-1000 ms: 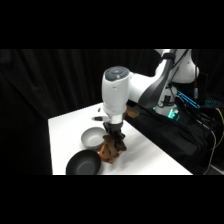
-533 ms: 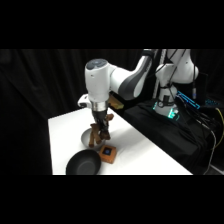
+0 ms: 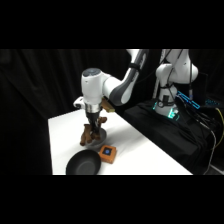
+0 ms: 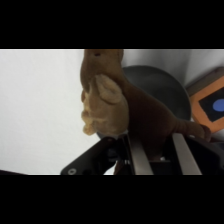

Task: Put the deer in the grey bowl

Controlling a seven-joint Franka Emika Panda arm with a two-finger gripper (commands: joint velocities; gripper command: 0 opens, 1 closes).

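The brown plush deer [image 3: 91, 131] hangs limp from my gripper [image 3: 93, 121], which is shut on it. It dangles right over the small grey bowl [image 3: 102, 136], which it mostly hides in the side view. In the wrist view the deer [image 4: 122, 107] fills the centre, pinched between the two fingers [image 4: 136, 156] at the bottom. The gripper [image 4: 157, 150] sits low in that view. The grey bowl [image 4: 167, 85] lies behind and under the deer. I cannot tell whether the deer touches the bowl.
A larger black bowl [image 3: 83, 164] lies at the table's front corner. An orange cube [image 3: 107, 153] with a blue mark sits just right of it, also at the wrist view's right edge [image 4: 212, 105]. The white table [image 3: 65, 125] extends left and back.
The arm has swung left and back across the table with the deer, from beside the orange cube to over the grey bowl. The gripper has stayed shut on the deer.
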